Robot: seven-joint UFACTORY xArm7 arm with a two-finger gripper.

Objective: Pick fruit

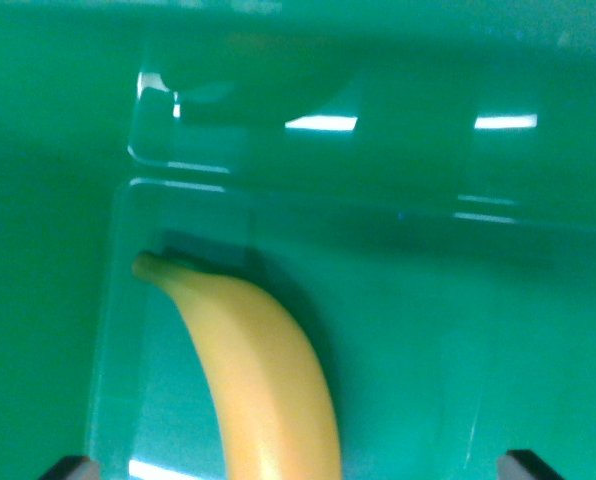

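The wrist view looks down into a clear plastic container (pixel 128 300) resting on a green surface (pixel 38 200). The picture is soft and slightly blurred.

**Task item.** A yellow banana (pixel 263 385) lies inside the container, in the lower centre-left of the view. Its stem end points toward the upper left and sits close to the container's left wall. The body curves down and to the wrist view's right, then runs out of the picture at the bottom edge. A dark shadow lies along its upper right side.

**Gripper.** Two dark fingertips (pixel 70 467) show only as small corners at the bottom edge, one at the wrist view's left and one at the wrist view's right. They stand well apart, with the banana between them. The gripper (pixel 298 470) is spread wide and has hold of nothing; neither fingertip touches the banana.

**Surroundings and obstructions.**
- The container's left wall runs near the left fingertip and just beside the banana's stem.
- The container's far rim (pixel 378 205) crosses the view above the banana.
- A second transparent edge with a rounded corner (pixel 143 95) lies beyond that rim.
- Bright white reflections (pixel 321 123) sit on the plastic in the upper half.
- The container floor to the right of the banana shows only green.
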